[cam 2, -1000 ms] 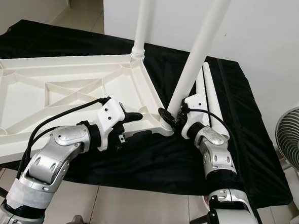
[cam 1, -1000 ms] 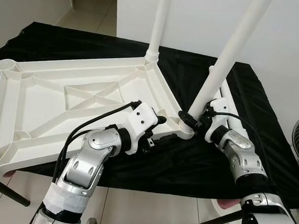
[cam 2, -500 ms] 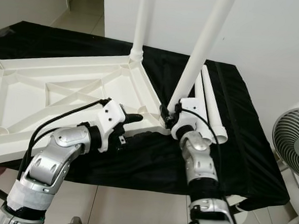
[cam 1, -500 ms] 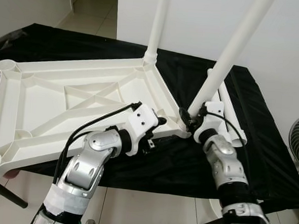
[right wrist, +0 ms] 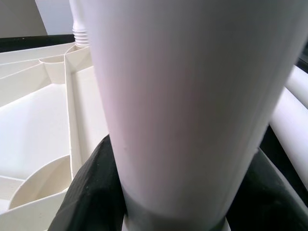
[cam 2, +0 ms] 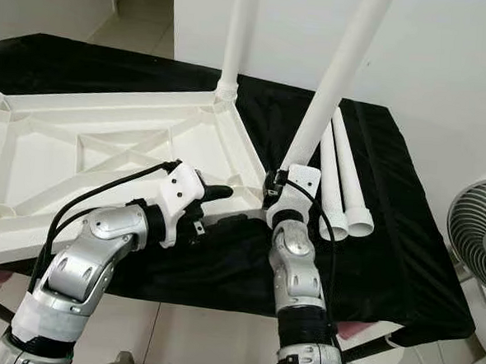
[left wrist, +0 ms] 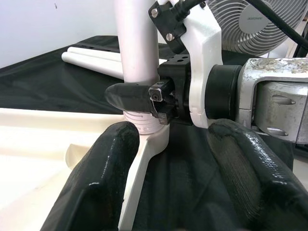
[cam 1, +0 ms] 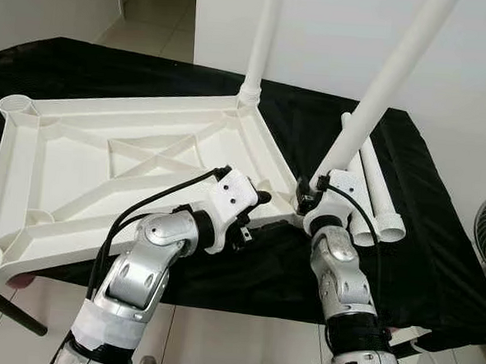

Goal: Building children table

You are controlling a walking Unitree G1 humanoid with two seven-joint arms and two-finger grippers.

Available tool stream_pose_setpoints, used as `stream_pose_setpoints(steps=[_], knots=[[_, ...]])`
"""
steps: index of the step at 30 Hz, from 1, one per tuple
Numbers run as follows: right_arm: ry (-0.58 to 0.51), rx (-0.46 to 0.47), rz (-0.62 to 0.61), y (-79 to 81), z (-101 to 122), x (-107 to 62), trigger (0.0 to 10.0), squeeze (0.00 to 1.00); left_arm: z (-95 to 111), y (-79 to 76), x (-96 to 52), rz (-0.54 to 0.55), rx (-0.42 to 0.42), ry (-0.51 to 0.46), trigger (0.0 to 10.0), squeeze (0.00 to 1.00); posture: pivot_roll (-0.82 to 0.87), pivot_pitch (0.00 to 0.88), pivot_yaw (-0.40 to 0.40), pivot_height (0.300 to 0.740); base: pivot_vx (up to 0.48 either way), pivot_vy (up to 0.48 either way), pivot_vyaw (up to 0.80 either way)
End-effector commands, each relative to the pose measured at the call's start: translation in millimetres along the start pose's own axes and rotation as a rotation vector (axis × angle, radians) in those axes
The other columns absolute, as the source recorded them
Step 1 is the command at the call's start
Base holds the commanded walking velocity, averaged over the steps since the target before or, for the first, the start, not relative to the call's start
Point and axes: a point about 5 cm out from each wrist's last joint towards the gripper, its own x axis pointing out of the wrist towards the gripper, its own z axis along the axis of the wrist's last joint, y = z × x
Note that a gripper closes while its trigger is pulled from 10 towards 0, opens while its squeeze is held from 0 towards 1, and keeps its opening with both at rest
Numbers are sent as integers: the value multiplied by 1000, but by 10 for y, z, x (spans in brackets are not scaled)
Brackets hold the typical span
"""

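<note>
One leg [cam 1: 262,43] stands fitted; my right pincer [cam 1: 308,204] clamps the second leg [cam 1: 380,91] at its socket, left pincer [cam 1: 253,220] open beside the tabletop [cam 1: 79,164]. Two spare legs [cam 1: 374,198] remain.

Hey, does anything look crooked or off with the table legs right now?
No. The near leg, gripped at its base by the right gripper, stands nearly upright in its corner socket, and the far leg also stands nearly upright on the tabletop.
</note>
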Motion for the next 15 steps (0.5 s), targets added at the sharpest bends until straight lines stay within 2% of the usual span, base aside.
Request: stream_pose_setpoints(steps=[1, 2, 3, 4, 5, 8, 10, 12, 15], knots=[[35, 4, -11, -22, -67, -36, 10000, 0, 6, 6, 19, 88, 3, -4, 10000, 0, 170, 13, -99, 740, 0, 0, 0], [29, 4, 11, -31, -47, -27, 10000, 0, 9, 8, 22, 86, 4, -4, 10000, 0, 170, 13, -99, 740, 0, 0, 0], [15, -3, 38, -63, -16, -12, 10000, 576, 10, 8, 24, 85, 5, -4, 10000, 0, 170, 13, -100, 740, 0, 0, 0], [15, -3, 38, -63, -16, -12, 10000, 576, 10, 8, 24, 85, 5, -4, 10000, 0, 170, 13, -100, 740, 0, 0, 0], [4, 5, 73, -88, 9, 1, 10000, 1000, 10, 12, 25, 85, 6, -4, 10000, 0, 170, 13, -100, 740, 0, 0, 0], [-1, -7, 127, -111, 40, 22, 10000, 1000, 10, 13, 25, 86, 7, -4, 10000, 0, 170, 14, -101, 740, 0, 0, 0], [-13, -46, 227, -148, 101, 63, 10000, 1000, 9, 12, 24, 87, 7, -3, 10000, 0, 172, 15, -103, 740, 0, 0, 0], [-13, -46, 227, -148, 101, 63, 10000, 1000, 9, 12, 24, 87, 7, -3, 10000, 0, 172, 15, -103, 740, 0, 0, 0], [-13, -76, 348, -151, 145, 96, 10000, 1000, 10, 12, 21, 89, 6, -2, 10000, 0, 178, 18, -106, 740, 0, 0, 0]])
